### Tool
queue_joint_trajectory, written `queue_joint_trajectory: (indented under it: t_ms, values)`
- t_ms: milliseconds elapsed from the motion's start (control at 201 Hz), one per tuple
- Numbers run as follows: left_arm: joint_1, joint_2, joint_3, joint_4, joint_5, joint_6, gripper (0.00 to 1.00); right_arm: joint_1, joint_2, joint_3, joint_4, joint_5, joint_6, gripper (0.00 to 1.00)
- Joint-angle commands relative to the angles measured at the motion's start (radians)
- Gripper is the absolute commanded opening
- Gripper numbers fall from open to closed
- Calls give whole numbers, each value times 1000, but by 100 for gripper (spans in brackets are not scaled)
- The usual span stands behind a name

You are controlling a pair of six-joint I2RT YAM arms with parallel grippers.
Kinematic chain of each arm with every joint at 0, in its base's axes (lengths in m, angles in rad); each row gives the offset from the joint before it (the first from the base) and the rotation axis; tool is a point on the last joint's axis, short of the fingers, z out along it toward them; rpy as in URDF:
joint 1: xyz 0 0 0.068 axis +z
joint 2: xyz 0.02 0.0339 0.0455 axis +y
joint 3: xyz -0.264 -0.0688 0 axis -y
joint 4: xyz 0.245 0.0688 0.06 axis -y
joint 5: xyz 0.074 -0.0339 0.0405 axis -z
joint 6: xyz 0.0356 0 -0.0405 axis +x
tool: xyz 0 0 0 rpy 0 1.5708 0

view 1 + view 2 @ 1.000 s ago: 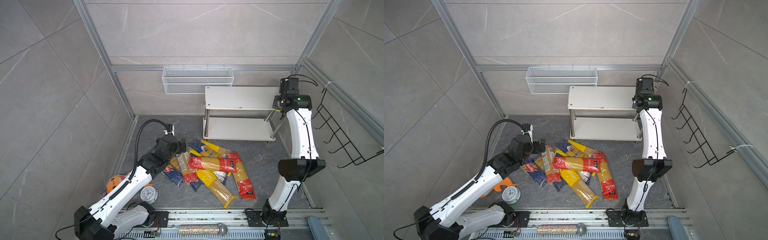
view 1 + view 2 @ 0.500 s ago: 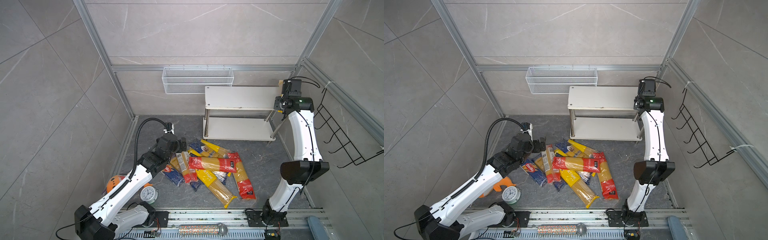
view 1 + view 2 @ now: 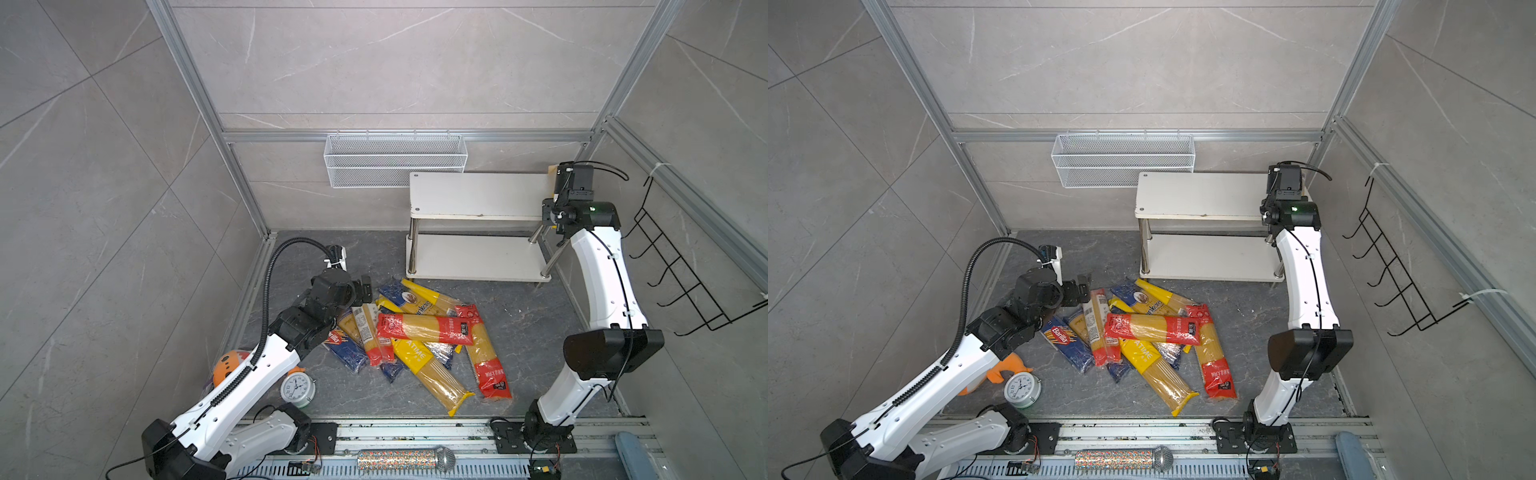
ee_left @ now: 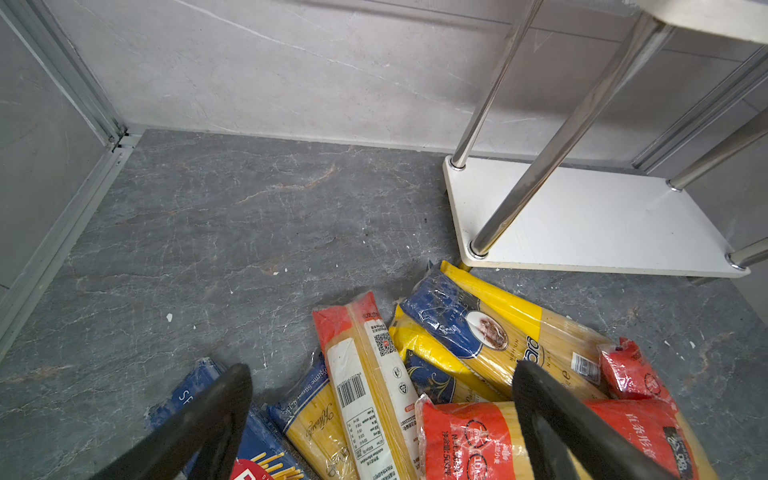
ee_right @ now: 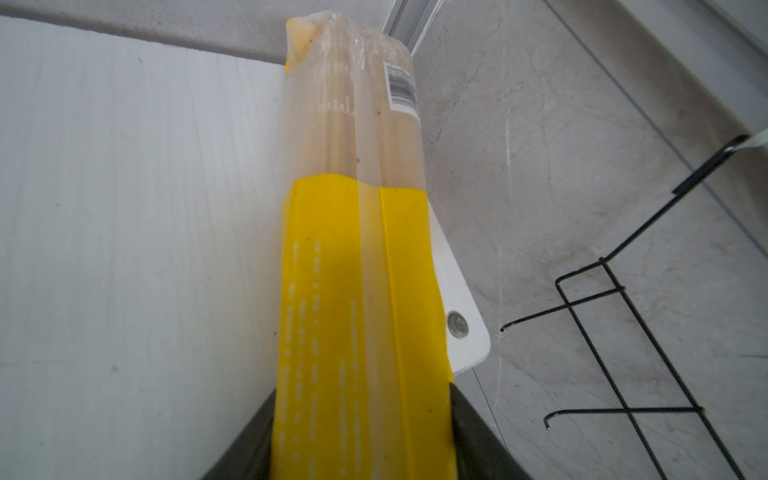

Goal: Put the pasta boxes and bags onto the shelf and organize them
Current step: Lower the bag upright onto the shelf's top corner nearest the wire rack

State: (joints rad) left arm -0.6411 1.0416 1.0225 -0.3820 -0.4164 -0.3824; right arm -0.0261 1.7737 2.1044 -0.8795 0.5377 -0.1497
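Over the last second the right arm's elbow has sunk while the right pincer [image 5: 363, 388] kept to the right end of the shelf [image 5: 124, 208], on its top board: a set-down, I judge. The yellow-ended pack [image 5: 353, 208] lies along that board's right edge, between the jaws; whether they pinch it I cannot tell. The left pincer [image 4: 382, 370] hangs spread over the pile [image 3: 424, 328] on the floor

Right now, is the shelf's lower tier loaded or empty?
Empty. The lower tier shows only bare white board in both top views and the left wrist view; the pasta packs lie on the floor.
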Motion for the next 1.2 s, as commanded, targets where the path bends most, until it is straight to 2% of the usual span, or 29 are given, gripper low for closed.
queue_joint_trajectory:
  t_ms: [0, 85, 179, 811, 1195]
  values:
    - [-3, -26, 19, -12, -8, -8, 100, 13, -2, -56, -114, 3, -30, 67]
    - [-4, -23, 25, -13, -1, -9, 100, 15, -21, -70, -94, 18, -30, 79]
    - [-6, -17, 32, -14, 4, -9, 100, 26, -52, -88, -69, 31, -35, 85]
    - [-54, -25, 65, -46, -5, -11, 100, 35, -89, -132, -75, 127, -12, 87]
    - [-90, 11, 97, -52, -18, 3, 100, 5, -111, -138, -45, 141, -32, 87]
